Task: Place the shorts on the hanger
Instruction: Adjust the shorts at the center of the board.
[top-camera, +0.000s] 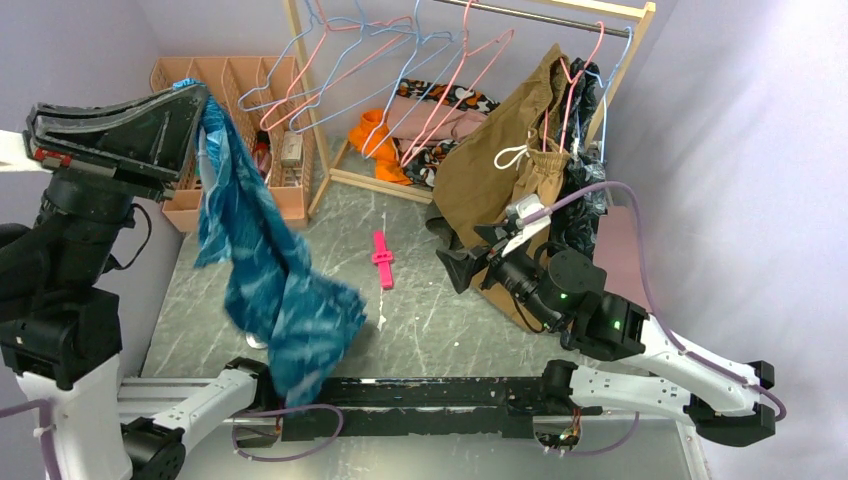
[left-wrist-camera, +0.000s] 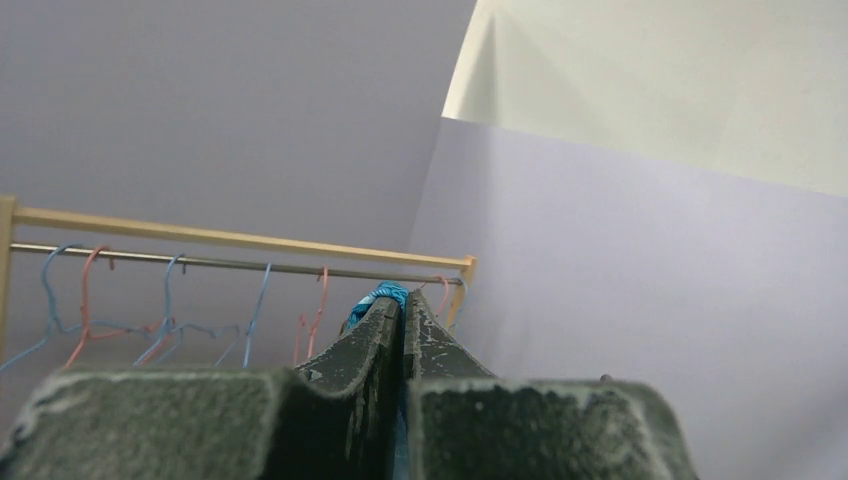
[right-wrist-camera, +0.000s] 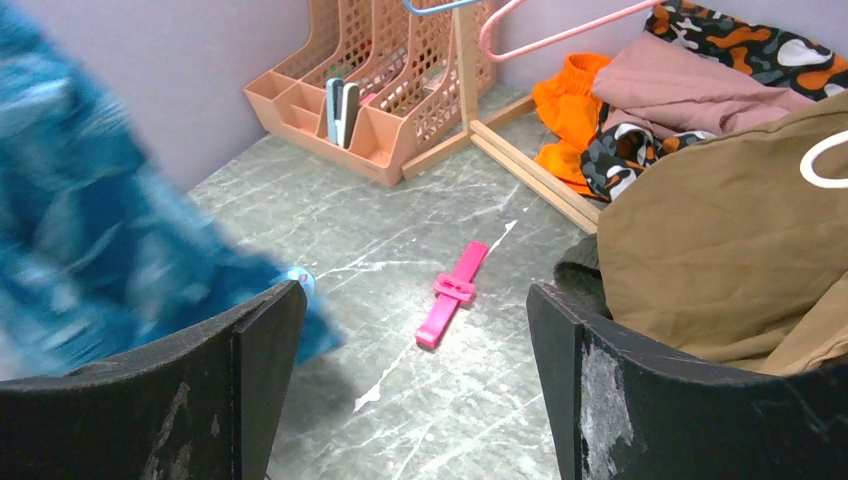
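The teal-blue leaf-print shorts (top-camera: 270, 270) hang in the air from my left gripper (top-camera: 196, 97), which is raised high at the left and shut on their top edge. In the left wrist view the jaws (left-wrist-camera: 405, 305) are pressed together with a bit of teal fabric (left-wrist-camera: 385, 293) at the tips. The shorts' lower end shows blurred in the right wrist view (right-wrist-camera: 90, 250). A pink wire hanger (top-camera: 446, 84) hangs on the rack among light-blue ones; part of it shows in the right wrist view (right-wrist-camera: 570, 32). My right gripper (top-camera: 465, 262) is open and empty (right-wrist-camera: 412, 300) well above the table, beside the tan shorts.
A wooden clothes rack (top-camera: 300, 60) stands at the back with several hangers. Tan-brown shorts (top-camera: 500, 160) and a dark garment (top-camera: 585, 190) hang at its right. A clothes pile (top-camera: 430, 115) lies under it. A peach organiser (top-camera: 245, 75) stands back left. A pink clip (top-camera: 382, 258) lies mid-table.
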